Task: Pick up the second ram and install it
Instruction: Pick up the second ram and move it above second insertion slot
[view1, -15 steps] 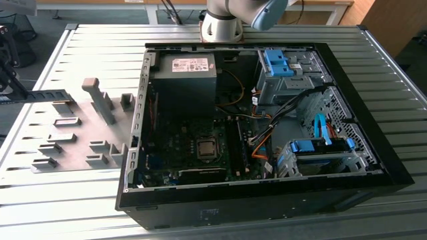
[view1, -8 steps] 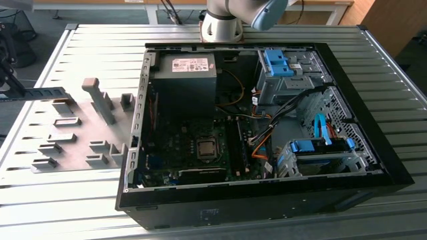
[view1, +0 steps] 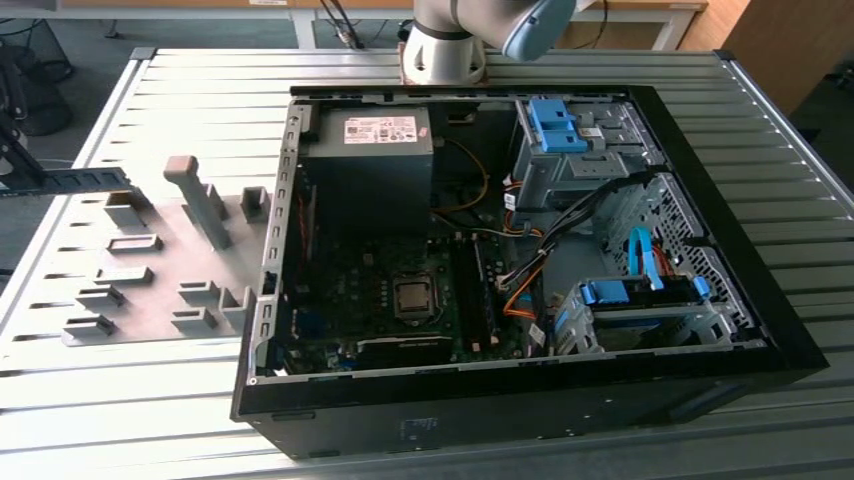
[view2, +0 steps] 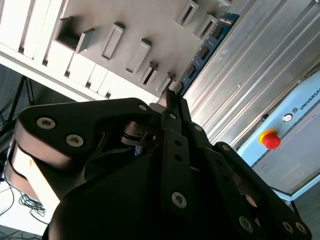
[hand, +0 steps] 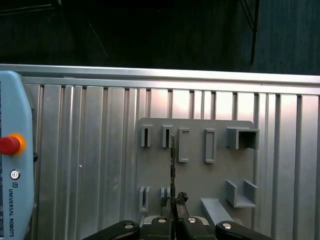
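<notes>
The hand (hand: 172, 202) is pressed together on one end of the second ram (hand: 172, 165), pinching it. In the first wrist view the stick appears edge-on as a thin dark line. It runs from the hand across the grey fixture plate (hand: 195, 185), in line with one of the plate's narrow slot holders (hand: 167, 136).

In the second wrist view the hand (view2: 171, 100) grips the same stick (view2: 207, 50), whose blue-green board and black chips face the camera. The plate (view2: 150, 20) lies behind it. The stick is not seated in a holder but held clear of the plate.

The plate rests on the ribbed aluminium tabletop (hand: 90, 165). A light blue pendant (hand: 17, 165) with a red button (hand: 9, 144) lies on the tabletop, apart from the plate.

In the exterior view an open computer case (view1: 747, 350) stands on the tabletop (view1: 534, 70). The plate (view1: 160, 270) and its upright grey post (view1: 200, 200) are at the exterior view's left of the case.
</notes>
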